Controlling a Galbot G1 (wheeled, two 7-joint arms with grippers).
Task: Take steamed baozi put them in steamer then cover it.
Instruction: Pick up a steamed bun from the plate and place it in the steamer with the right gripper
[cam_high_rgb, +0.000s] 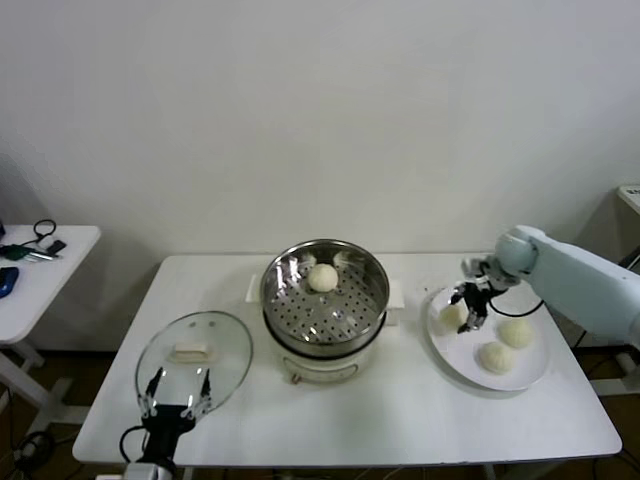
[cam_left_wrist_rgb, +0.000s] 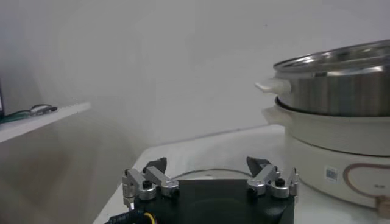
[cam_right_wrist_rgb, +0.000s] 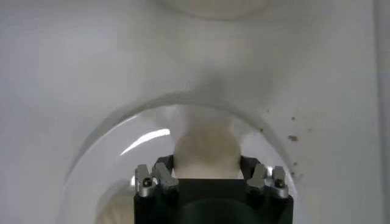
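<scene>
Gripping a plate baozi (cam_right_wrist_rgb: 206, 148): right tool (cam_right_wrist_rgb: 206, 172), half-closed.

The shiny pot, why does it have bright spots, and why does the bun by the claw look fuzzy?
Head view: the steamer is polished steel, so it mirrors the room light as glare on its rim. Right wrist view: the baozi between the right claw fingers sits very close to the camera, so it looks soft and blurred, with a white streak of glare on the plate.

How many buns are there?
4. One bun sits in the steamer. Three are on the plate: one between the right gripper fingers, two beside it.
</scene>
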